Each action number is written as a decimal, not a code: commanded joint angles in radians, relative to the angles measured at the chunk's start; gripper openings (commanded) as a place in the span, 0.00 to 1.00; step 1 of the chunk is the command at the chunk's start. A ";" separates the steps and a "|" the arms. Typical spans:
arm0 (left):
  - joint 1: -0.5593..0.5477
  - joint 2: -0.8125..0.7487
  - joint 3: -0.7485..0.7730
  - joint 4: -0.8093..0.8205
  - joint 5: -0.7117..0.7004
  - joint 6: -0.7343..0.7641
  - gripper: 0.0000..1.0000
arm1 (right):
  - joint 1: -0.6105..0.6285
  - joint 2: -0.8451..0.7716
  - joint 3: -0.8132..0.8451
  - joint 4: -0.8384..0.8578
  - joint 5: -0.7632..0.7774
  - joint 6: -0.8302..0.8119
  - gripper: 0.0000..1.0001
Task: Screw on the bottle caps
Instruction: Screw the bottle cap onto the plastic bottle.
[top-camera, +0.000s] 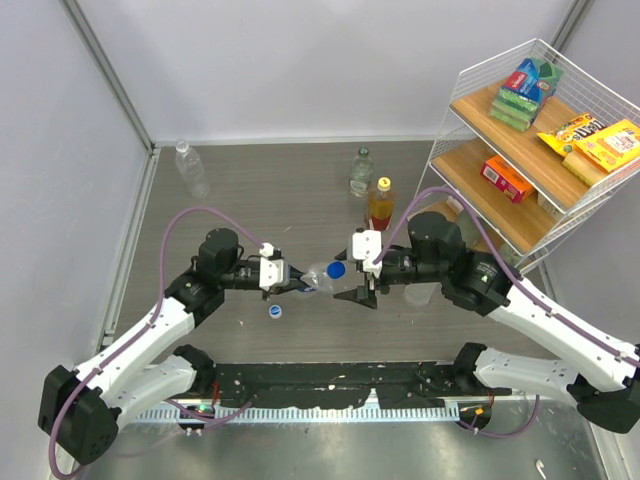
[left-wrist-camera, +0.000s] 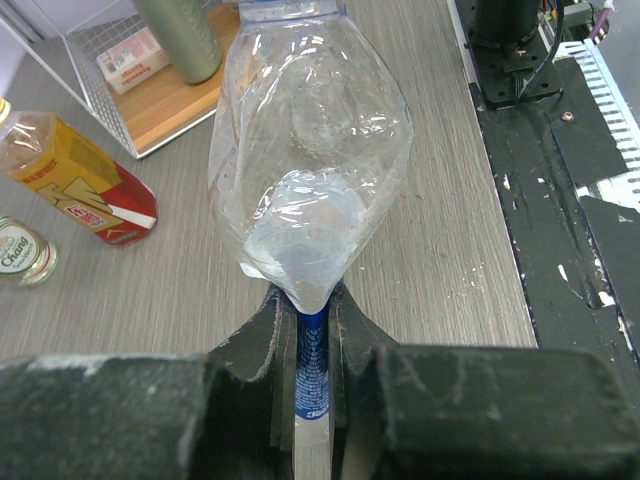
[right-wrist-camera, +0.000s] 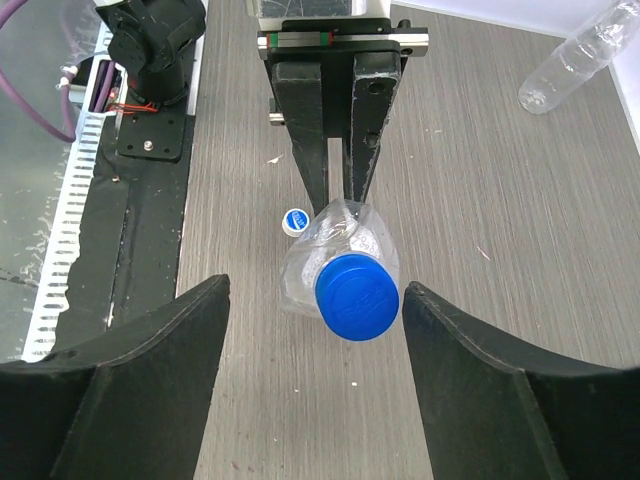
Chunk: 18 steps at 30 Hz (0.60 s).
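Noted left gripper (left-wrist-camera: 308, 310) clamped on crumpled clear bottle (left-wrist-camera: 310, 150) at frame centre; right gripper (right-wrist-camera: 315, 290) wide open, holding nothing, flanking blue cap (right-wrist-camera: 356, 296).

R gripper (right-wrist-camera: 315, 290) jaws spread wide, flanking blue cap (right-wrist-camera: 356, 296) on clear bottle (right-wrist-camera: 330, 240), no contact. L gripper (right-wrist-camera: 338, 195) pinches bottle's other end. White cap (right-wrist-camera: 295, 220) on table (right-wrist-camera: 500, 180).

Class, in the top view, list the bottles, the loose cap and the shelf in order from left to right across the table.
standing clear bottle → white cap → held bottle → green-capped bottle → amber bottle → wire shelf
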 joint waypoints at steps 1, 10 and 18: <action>0.006 -0.015 0.039 0.026 0.018 -0.012 0.00 | 0.002 0.006 0.051 0.024 -0.025 0.011 0.71; 0.006 -0.024 0.024 0.083 -0.004 -0.046 0.00 | 0.002 0.029 0.074 -0.019 -0.036 0.022 0.47; 0.006 -0.087 -0.023 0.189 -0.025 -0.122 0.00 | 0.002 0.051 0.081 -0.048 0.016 0.068 0.22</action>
